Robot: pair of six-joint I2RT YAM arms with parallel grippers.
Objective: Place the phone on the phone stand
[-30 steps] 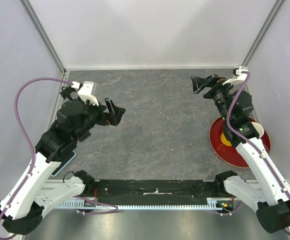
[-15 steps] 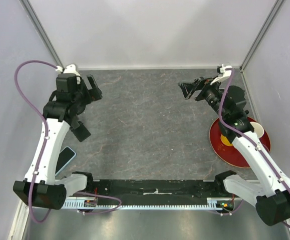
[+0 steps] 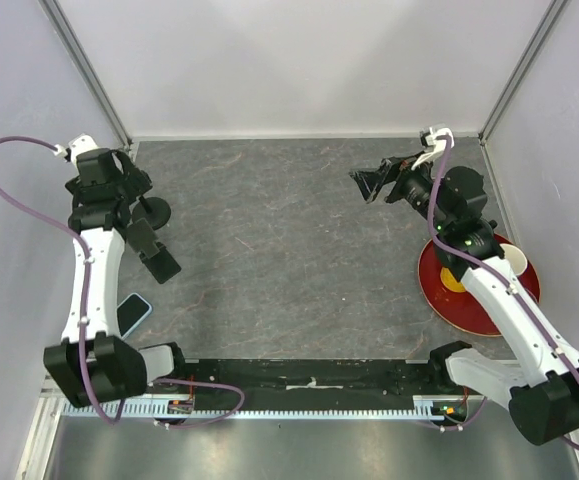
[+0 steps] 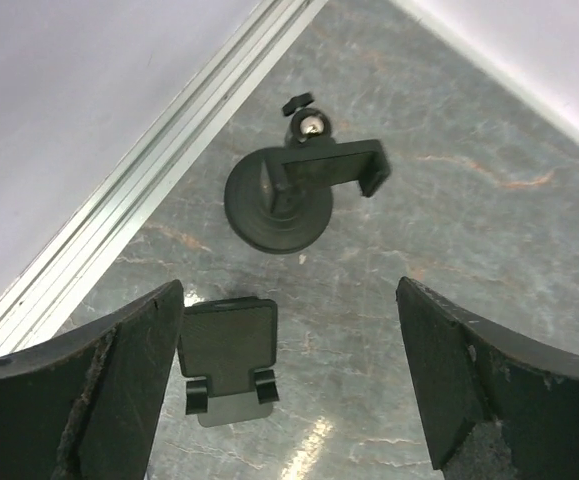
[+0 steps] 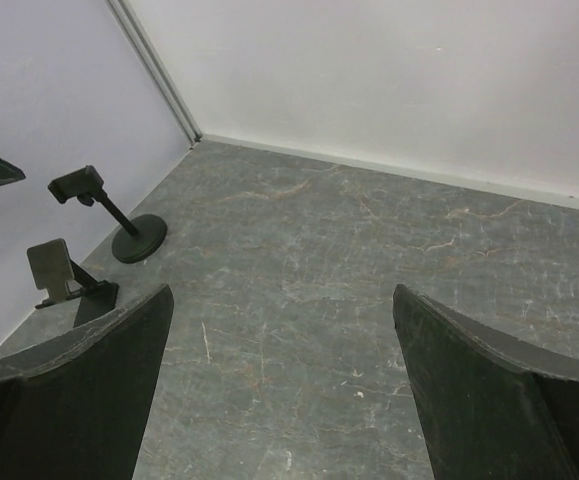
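Hovering over the table's point(image 3: 299, 240) 10 o'clock corner: left gripper point(image 4: 289, 300), pointed more level than down, fingers point(image 4: 89, 395) spread wide with nothing between them. Directly beneath it, wrist view: round-base phone stand point(image 4: 274, 205), clamp head tilted on a ball joint. Toward 6 o'clock from that stands the small folding phone stand point(image 4: 227, 352). The two sit near each other, not touching.

Phone point(image 3: 134, 314) lies flat at about 8 o'clock, hard by the left edge, screen dark, pale blue rim. The left arm's link crosses part of it. It is apart from the folding stand and on neither stand.

Right gripper point(image 3: 372, 178) is up off the table at about 2 o'clock, facing 9 o'clock. Its fingers point(image 5: 79, 400) are fully spread and empty.

Red plate point(image 3: 469, 305) at 4 o'clock by the right edge, partly under the right arm. White cup point(image 3: 517, 262) on its far-right side.
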